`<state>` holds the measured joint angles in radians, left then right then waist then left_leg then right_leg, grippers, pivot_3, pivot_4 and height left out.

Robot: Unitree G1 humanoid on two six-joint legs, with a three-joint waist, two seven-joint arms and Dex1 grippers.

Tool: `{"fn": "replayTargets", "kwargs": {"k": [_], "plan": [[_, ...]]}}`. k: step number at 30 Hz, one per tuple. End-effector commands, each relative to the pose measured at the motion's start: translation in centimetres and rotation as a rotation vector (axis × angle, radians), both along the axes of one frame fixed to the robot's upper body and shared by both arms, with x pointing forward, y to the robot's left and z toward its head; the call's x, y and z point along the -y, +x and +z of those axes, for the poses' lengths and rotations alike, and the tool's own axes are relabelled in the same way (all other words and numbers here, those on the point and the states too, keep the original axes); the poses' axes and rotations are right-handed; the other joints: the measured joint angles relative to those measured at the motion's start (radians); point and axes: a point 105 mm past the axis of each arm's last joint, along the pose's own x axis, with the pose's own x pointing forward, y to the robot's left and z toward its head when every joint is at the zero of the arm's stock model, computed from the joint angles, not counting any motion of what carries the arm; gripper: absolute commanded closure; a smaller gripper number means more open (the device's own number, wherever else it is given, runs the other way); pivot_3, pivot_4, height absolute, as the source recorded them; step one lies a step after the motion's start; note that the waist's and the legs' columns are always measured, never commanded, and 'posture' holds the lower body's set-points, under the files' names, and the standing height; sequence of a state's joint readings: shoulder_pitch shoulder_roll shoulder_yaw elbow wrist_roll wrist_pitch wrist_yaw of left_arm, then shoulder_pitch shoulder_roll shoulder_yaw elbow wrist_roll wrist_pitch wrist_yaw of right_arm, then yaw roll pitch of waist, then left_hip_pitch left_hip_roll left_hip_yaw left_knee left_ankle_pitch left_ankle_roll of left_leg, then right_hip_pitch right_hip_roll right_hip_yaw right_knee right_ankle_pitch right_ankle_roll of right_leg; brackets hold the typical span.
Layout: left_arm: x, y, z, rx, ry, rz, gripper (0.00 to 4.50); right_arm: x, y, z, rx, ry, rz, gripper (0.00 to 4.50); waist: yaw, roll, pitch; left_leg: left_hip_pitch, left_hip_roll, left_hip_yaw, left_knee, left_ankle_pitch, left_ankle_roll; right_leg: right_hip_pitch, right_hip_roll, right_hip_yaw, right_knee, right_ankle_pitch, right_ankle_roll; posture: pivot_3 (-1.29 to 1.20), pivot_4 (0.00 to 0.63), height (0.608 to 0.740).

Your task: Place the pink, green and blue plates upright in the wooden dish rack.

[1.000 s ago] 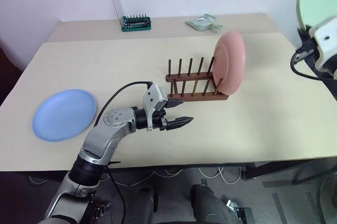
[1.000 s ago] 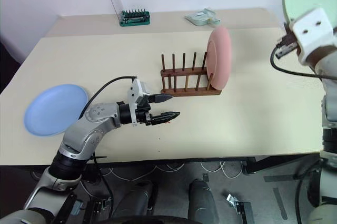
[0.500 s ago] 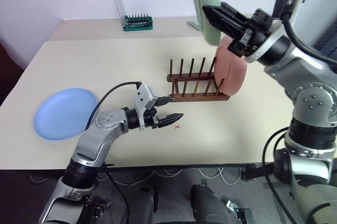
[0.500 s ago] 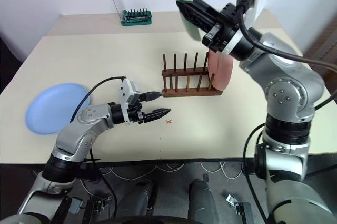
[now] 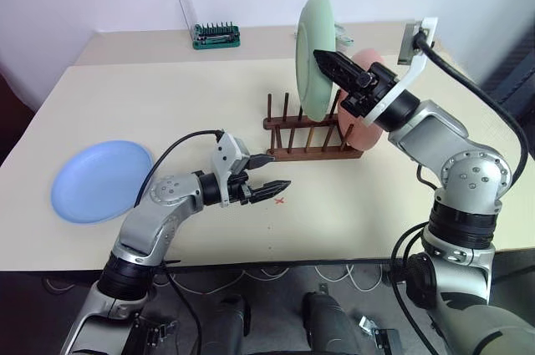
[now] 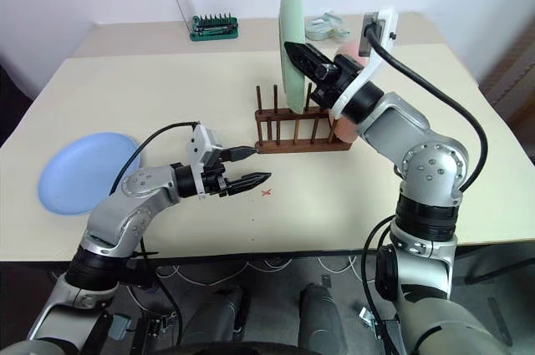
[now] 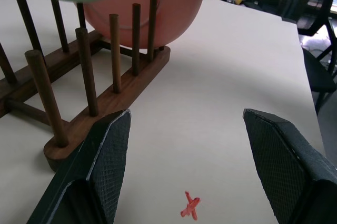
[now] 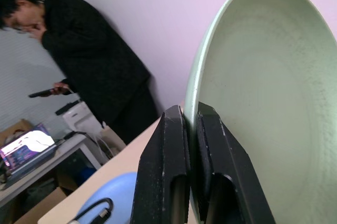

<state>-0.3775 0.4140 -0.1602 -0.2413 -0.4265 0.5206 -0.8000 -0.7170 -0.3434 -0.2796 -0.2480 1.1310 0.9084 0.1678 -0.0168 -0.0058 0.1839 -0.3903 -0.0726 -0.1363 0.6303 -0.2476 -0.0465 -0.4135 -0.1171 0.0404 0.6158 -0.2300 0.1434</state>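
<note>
Right hand (image 6: 294,51) pinching green plate (image 5: 313,54) rim above wooden dish rack (image 5: 313,131) — left hand (image 5: 269,173) spread, empty.

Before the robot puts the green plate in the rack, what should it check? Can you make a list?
1. Right claw shut tight on the green plate: ok.
2. Green plate standing on edge, not flat: ok.
3. Free slots in the rack beside the pink plate: ok.
4. Green plate lined up with one slot: cannot tell.
5. Left claw open and apart from the rack: ok.
6. Blue plate lying flat, away from the rack: ok.
</note>
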Motion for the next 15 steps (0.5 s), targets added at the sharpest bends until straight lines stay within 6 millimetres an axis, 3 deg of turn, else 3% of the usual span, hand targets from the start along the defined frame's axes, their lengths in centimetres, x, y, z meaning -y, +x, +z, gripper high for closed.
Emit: {"fn": "replayTargets", "kwargs": {"k": [1, 15], "plan": [[0.0, -0.2, 1.6, 0.050, -0.022, -0.013, 0.99, 0.1, -0.2, 0.3, 0.024, 0.004, -0.015, 4.46, -0.001, 0.000, 0.000, 0.000, 0.000, 0.000, 0.000, 0.000, 0.000, 0.000, 0.000, 0.000, 0.000, 0.000, 0.000, 0.00, 0.150, 0.740], [-0.1, -0.2, 1.0, 0.042, -0.014, -0.008, 0.99, 1.0, 1.0, -2.1, -0.102, 0.046, -0.088, 4.46, -0.002, 0.000, 0.000, 0.000, 0.000, 0.000, 0.000, 0.000, 0.000, 0.000, 0.000, 0.000, 0.000, 0.000, 0.000, 0.00, 0.150, 0.740]]}}
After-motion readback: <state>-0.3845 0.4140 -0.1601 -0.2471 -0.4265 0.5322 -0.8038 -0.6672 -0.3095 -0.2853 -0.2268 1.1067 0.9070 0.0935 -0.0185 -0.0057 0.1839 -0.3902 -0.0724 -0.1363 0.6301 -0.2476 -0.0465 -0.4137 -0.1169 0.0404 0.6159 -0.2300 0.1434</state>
